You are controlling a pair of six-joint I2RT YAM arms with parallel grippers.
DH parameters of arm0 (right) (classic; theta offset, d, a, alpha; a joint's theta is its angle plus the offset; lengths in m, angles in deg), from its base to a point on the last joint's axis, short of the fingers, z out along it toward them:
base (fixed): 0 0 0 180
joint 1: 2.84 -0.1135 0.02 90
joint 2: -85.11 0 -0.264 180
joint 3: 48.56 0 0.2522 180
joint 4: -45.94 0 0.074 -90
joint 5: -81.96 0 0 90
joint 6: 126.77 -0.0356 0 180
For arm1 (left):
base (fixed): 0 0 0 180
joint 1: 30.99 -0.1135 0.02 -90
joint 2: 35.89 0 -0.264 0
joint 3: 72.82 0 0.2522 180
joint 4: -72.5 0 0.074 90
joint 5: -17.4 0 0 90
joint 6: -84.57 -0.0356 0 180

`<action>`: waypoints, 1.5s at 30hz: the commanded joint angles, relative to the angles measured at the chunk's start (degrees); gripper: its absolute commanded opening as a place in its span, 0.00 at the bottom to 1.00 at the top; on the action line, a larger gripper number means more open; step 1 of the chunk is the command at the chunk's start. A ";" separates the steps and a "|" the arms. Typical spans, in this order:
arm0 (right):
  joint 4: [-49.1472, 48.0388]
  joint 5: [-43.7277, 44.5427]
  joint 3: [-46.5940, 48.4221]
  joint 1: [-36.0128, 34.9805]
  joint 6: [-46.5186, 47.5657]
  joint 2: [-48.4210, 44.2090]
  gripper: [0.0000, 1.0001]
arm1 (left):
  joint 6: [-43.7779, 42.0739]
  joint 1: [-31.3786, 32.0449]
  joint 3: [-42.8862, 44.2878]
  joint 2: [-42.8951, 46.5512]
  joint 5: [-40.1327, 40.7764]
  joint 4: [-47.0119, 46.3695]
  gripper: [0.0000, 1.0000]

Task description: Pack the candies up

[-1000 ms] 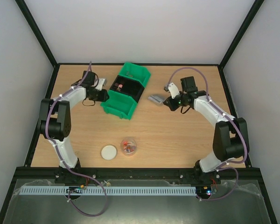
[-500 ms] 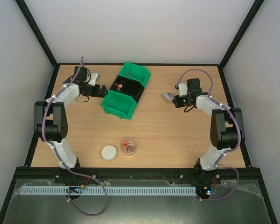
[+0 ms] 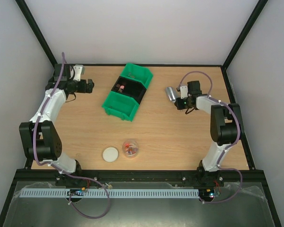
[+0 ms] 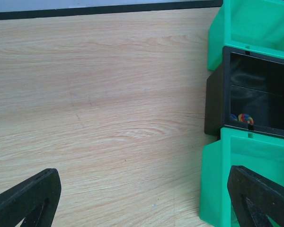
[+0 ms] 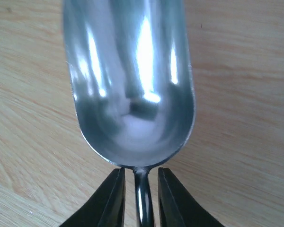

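Observation:
The candies show in two places: a few (image 3: pixel 120 87) in the black bin (image 3: pixel 128 88) set in the green bin (image 3: pixel 119 106), and some in the clear jar (image 3: pixel 130 147) near the front. A small colourful cluster of candies (image 4: pixel 242 117) lies in the black bin's corner (image 4: pixel 255 94). My left gripper (image 3: pixel 90 86) is open and empty at the far left, well apart from the bins. The metal scoop (image 5: pixel 132 71) lies empty on the table. My right gripper (image 5: pixel 141 172) straddles the scoop's thin handle with a gap on each side, jaws slightly open.
A white lid (image 3: pixel 110 154) lies on the table left of the jar. The green bin's wall (image 4: pixel 236 179) stands well apart from the right finger (image 4: pixel 260 198) of my left gripper. The scoop (image 3: pixel 170 93) rests right of the bins, by my right gripper (image 3: pixel 178 97).
My left arm swung left away from the green bin and its jaws opened wide. My right arm carried the scoop to the right, set it on the table and loosened its jaws.

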 commanded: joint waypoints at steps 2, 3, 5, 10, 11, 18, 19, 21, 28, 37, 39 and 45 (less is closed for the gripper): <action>3.63 1.44 -1.31 0.06 2.69 0.11 0.28 | -0.88 -0.73 -3.05 3.39 1.41 -1.64 0.99; 3.91 1.35 -1.61 0.03 3.10 -0.32 0.32 | -0.90 -0.94 -3.62 4.07 0.44 -2.26 0.99; 4.76 0.69 -2.00 0.03 3.76 -1.34 0.37 | -0.61 -1.35 -4.55 5.17 -1.57 -3.36 0.99; 6.61 -0.59 -2.67 0.08 4.42 -4.90 0.52 | -6.04 -2.55 -2.29 4.59 -10.07 2.29 0.99; 7.04 -0.81 -2.59 0.03 4.44 -5.56 0.55 | -7.57 -2.82 -1.68 4.24 -12.19 3.96 0.99; 10.30 -3.63 -0.98 0.03 5.93 -11.28 0.85 | -23.38 -2.56 -0.52 4.78 -19.04 17.61 0.99; 10.94 -4.23 -0.77 0.07 6.34 -12.10 0.88 | -26.51 -2.19 -1.02 5.07 -18.83 20.07 0.99; 11.28 -5.37 -0.48 0.03 7.13 -14.01 0.93 | -32.90 -1.26 -2.90 5.74 -18.09 24.83 0.99; 11.76 -11.01 -0.42 0.10 9.88 -20.69 0.99 | -50.10 5.01 -16.38 11.94 -13.05 33.41 0.92; 6.05 -17.77 -6.71 0.03 5.24 -30.88 0.99 | -50.95 19.49 -32.59 20.73 -6.65 23.91 0.77; 3.81 -18.07 -9.14 0.11 4.38 -33.44 0.99 | -49.75 21.94 -34.91 21.17 -5.08 20.91 0.76; 1.52 -17.88 -12.62 0.07 2.23 -37.40 0.99 | -45.10 27.90 -38.72 19.77 -1.55 13.03 0.71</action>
